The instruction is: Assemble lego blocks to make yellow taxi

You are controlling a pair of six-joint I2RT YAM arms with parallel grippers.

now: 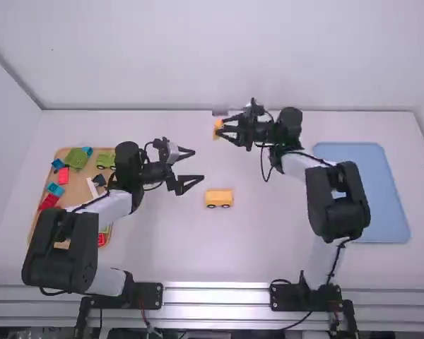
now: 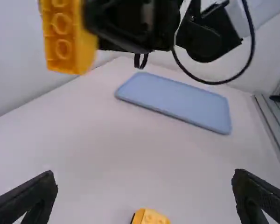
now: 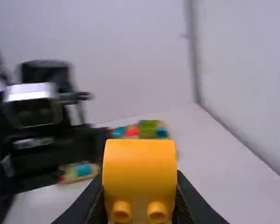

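My right gripper [image 1: 227,130] is up near the table's far edge in the high view, shut on a yellow-orange block [image 1: 218,129]. In the right wrist view that block [image 3: 140,168] has a rounded side and studs, pinched by the right gripper [image 3: 140,200]; the left wrist view shows its studded face [image 2: 63,37]. My left gripper [image 1: 192,168] stands open, its fingers spread with nothing between them; so it looks in its own view, left gripper [image 2: 147,193]. The wheeled yellow car base [image 1: 219,198] rests on the table, just right of and nearer the camera than the left gripper.
At the left lies a wooden tray [image 1: 90,171] of red, blue and green blocks, partly under the left arm, with a green wheeled piece [image 1: 106,160] on it. A blue tray [image 1: 367,191] lies at the right, beside the right arm.
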